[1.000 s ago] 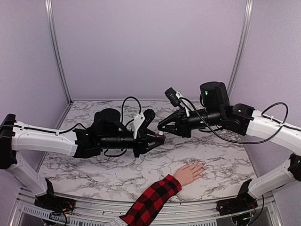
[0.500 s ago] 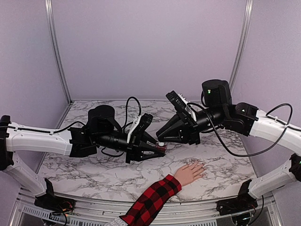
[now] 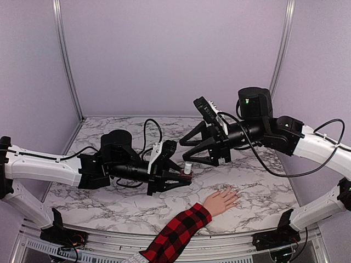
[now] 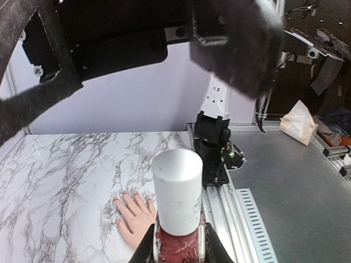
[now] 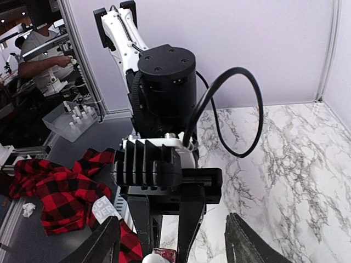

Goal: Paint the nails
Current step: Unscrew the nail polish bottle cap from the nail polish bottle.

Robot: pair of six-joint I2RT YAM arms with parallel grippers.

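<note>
My left gripper [image 3: 185, 176] is shut on a small dark-red polish bottle [image 4: 178, 244] with a white cap [image 4: 176, 192], held upright above the marble table. Just above the cap my right gripper [image 3: 186, 153] stands open, its fingers spread to either side and touching nothing. In the right wrist view its black fingers [image 5: 107, 241] frame the left gripper [image 5: 164, 249] and the bottle top. The pale hand [image 3: 222, 200] with its red-and-black plaid sleeve [image 3: 176, 232] lies palm down near the front edge. Its nails [image 4: 135, 193] show as tiny pinkish tips below the bottle.
The marble table [image 3: 258, 192] is walled in lilac on three sides. A metal rail [image 4: 247, 219] runs along its front edge, where the right arm's base [image 4: 213, 142] is bolted. Black cables [image 5: 236, 109] loop over the left arm.
My right gripper was shut on the white cap; now it is open and lifted slightly off it. The left gripper has carried the bottle toward the front.
</note>
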